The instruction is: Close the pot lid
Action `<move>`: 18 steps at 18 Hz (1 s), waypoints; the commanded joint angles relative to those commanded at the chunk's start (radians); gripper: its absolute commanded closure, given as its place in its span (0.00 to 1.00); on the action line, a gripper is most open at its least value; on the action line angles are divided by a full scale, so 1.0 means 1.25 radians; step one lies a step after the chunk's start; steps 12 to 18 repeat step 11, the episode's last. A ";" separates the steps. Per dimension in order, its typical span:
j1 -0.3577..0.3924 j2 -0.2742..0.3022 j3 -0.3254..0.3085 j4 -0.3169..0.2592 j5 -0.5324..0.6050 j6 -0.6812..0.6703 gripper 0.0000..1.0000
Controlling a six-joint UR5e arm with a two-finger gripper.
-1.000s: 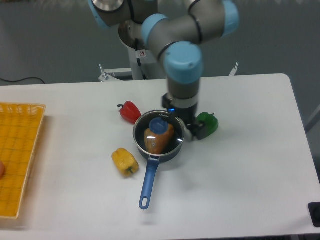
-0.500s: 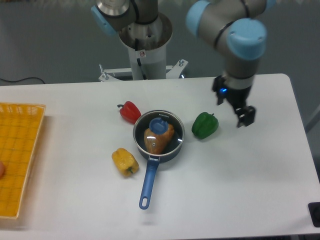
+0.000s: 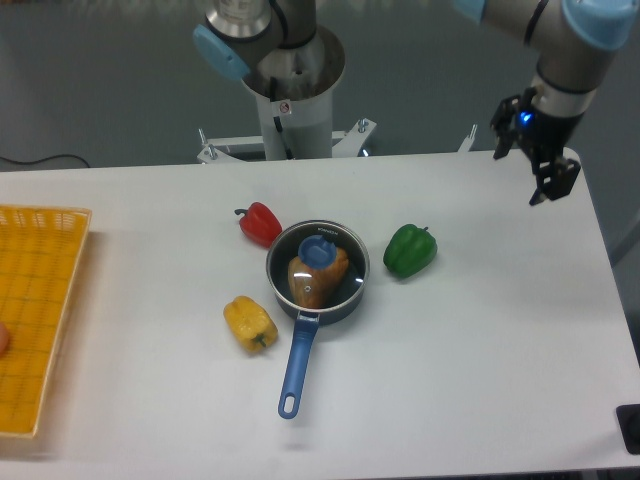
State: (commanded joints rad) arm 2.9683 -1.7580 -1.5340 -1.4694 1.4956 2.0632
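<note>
The lid [image 3: 318, 262] sits flat on the pot [image 3: 317, 272], its silver rim matching the pot's rim all round and its blue knob up, so the closing step looks done; through the glass an orange pepper [image 3: 314, 280] shows inside the pot. The pot stands near the middle of the desk [image 3: 480, 350], a little toward the back edge, with its blue handle pointing at the front edge. The gripper [image 3: 548, 175] hangs over the back right corner of the desk, well apart from the pot, holding nothing; its jaws look parted, though they are small and dark in this view (so that is a reading, not a certainty). By my judgement nothing is left but a retreat; the next move calls only for keeping the arm clear of the pot so the lid is not knocked, and no fresh grasp seems needed.

Counted: one pot; one lid; one orange pepper under the glass; one red pepper [image 3: 260, 223] just beside the pot on its back left; one green pepper [image 3: 410, 250] near its right side; one yellow pepper [image 3: 249, 322] near its front left; one yellow basket [image 3: 35, 310] at the left edge of the desk.
</note>
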 joint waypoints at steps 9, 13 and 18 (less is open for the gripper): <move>-0.002 0.021 -0.020 -0.010 0.005 -0.001 0.00; -0.004 0.020 -0.021 -0.010 0.004 -0.001 0.00; -0.004 0.020 -0.021 -0.010 0.004 -0.001 0.00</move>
